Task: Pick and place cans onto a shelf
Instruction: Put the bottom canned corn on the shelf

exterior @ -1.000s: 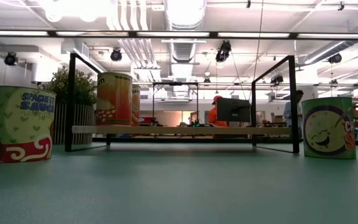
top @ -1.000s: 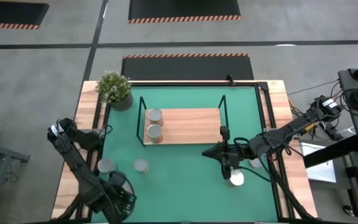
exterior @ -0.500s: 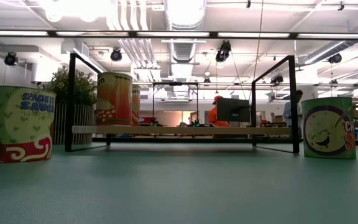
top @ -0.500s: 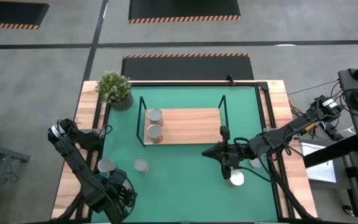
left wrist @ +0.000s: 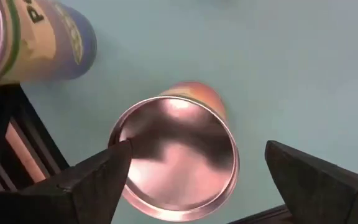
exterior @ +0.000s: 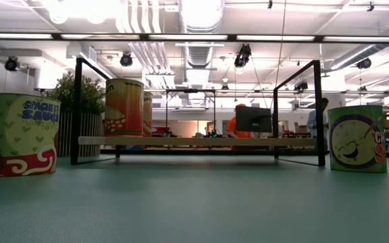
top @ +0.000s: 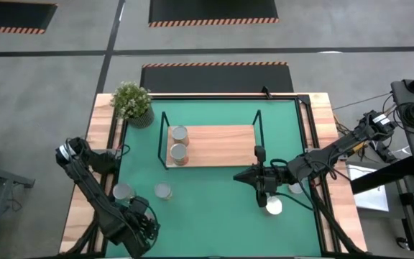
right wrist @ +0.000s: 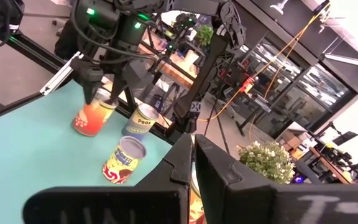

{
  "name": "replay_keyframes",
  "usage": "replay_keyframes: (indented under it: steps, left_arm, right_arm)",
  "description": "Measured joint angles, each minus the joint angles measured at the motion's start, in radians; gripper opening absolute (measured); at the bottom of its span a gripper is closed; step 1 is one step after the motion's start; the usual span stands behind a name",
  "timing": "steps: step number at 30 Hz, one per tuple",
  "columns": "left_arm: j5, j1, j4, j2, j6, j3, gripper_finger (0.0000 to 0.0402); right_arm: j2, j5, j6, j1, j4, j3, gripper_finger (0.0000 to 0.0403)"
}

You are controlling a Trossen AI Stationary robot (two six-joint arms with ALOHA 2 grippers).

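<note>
My left gripper (top: 139, 229) hangs near the table's near left corner, open, fingers pointing down. Its fingers stand on either side of an upright orange can (left wrist: 176, 155) with a shiny top; the right wrist view shows this can (right wrist: 91, 119) standing on the mat under that gripper. I cannot tell whether the fingers touch it. My right gripper (top: 241, 175) is shut and empty, level above the mat just near of the shelf's right end. The shelf (top: 218, 144) holds two cans (top: 180, 134) (top: 179, 152) at its left end.
Loose cans stand on the green mat at the near left (top: 123, 191) (top: 163, 191) and near right (top: 274, 207). A potted plant (top: 131, 101) stands at the far left corner. The shelf's black posts (exterior: 78, 108) rise above the board.
</note>
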Motion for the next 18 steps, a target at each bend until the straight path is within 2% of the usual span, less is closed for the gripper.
replay_keyframes:
  steps: [7, 14, 18]
  left_arm:
    - [0.0, -0.001, -0.008, 0.0, -0.016, 0.007, 0.0312]
    - [0.005, -0.001, -0.053, 0.0, -0.009, 0.072, 0.0323]
    - [0.06, -0.001, -0.063, 0.0, -0.019, 0.078, 0.0339]
  right_arm:
    - [0.0, 0.0, 0.0, 0.0, -0.005, 0.0, 0.0009]
    - [0.0, 0.0, 0.001, 0.0, -0.005, 0.0, 0.0009]
    - [0.0, 0.0, 0.001, 0.0, -0.006, 0.0, 0.0009]
